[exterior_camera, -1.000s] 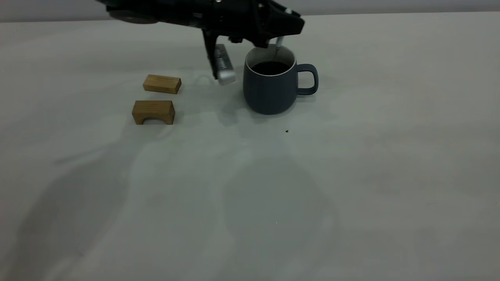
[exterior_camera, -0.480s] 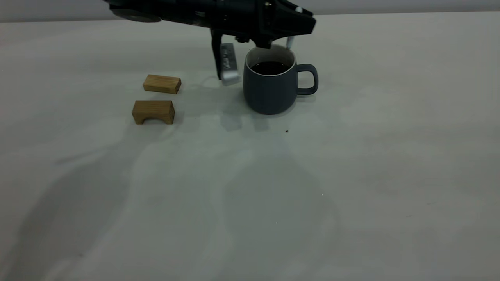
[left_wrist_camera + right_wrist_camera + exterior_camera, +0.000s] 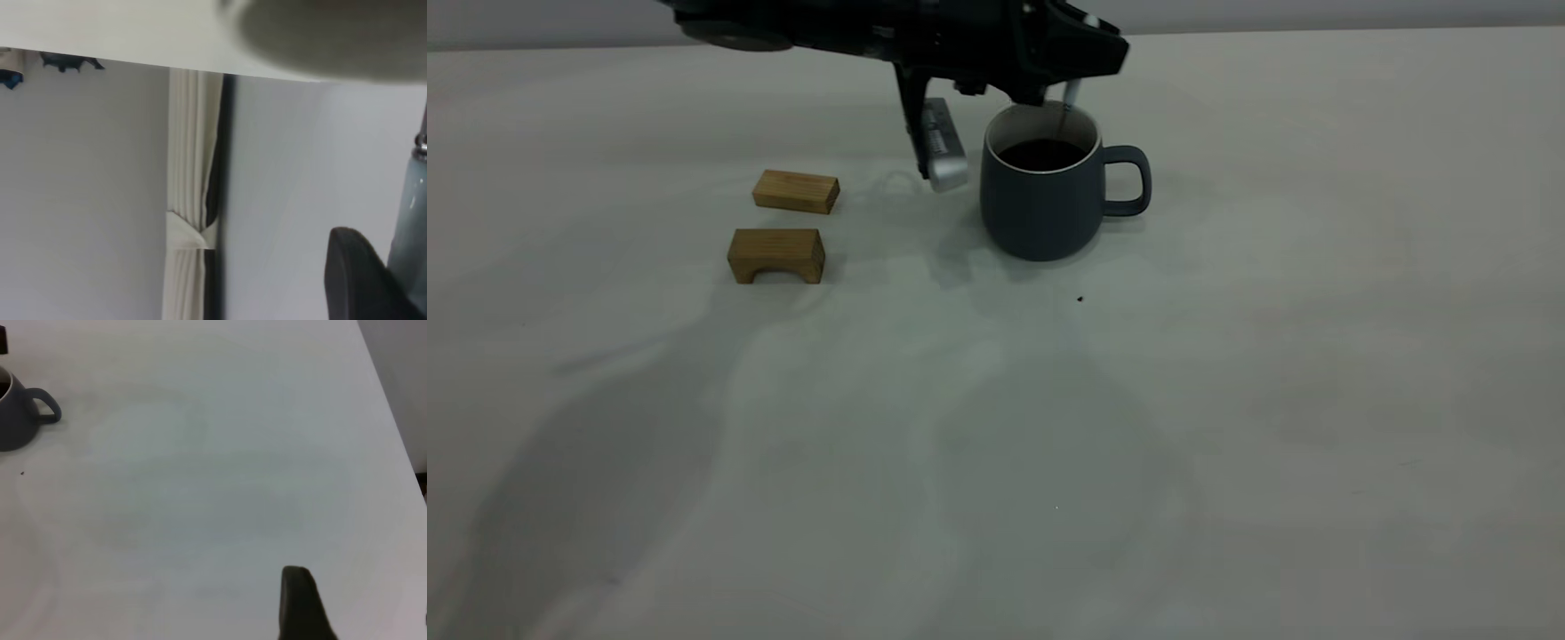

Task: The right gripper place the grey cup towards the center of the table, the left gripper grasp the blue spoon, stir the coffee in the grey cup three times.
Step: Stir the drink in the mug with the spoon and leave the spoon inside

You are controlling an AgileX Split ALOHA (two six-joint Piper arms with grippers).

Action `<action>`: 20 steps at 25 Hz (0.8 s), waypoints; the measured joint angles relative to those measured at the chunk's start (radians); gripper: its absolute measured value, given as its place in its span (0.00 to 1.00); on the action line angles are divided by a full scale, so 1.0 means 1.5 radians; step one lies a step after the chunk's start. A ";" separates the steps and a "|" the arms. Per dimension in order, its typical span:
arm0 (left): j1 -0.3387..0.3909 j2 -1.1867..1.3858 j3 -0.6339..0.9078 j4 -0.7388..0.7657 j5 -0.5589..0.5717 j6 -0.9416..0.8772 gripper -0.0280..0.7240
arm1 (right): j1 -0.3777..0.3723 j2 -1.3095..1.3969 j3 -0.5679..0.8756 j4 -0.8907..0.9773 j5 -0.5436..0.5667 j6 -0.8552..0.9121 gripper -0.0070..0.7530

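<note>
the tabletop (image 3: 1227, 427) is wide, plain and off-white, with a grey wall and a tied curtain (image 3: 190, 227) beyond it. the grey cup (image 3: 1040, 191) stands toward its middle, two wooden blocks (image 3: 783, 227) apart from it. over the cup the left claw (image 3: 1005, 107), clamped on the blue spoon (image 3: 1067, 102), has swung back from the handle side, so the stirring of the coffee (image 3: 1040, 154) looks under way. the right claw (image 3: 303, 607) idles well apart; its opening i cannot tell.
</note>
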 joint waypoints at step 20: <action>0.031 0.003 0.000 0.048 0.023 -0.011 0.23 | 0.000 -0.001 0.000 0.000 0.000 0.000 0.63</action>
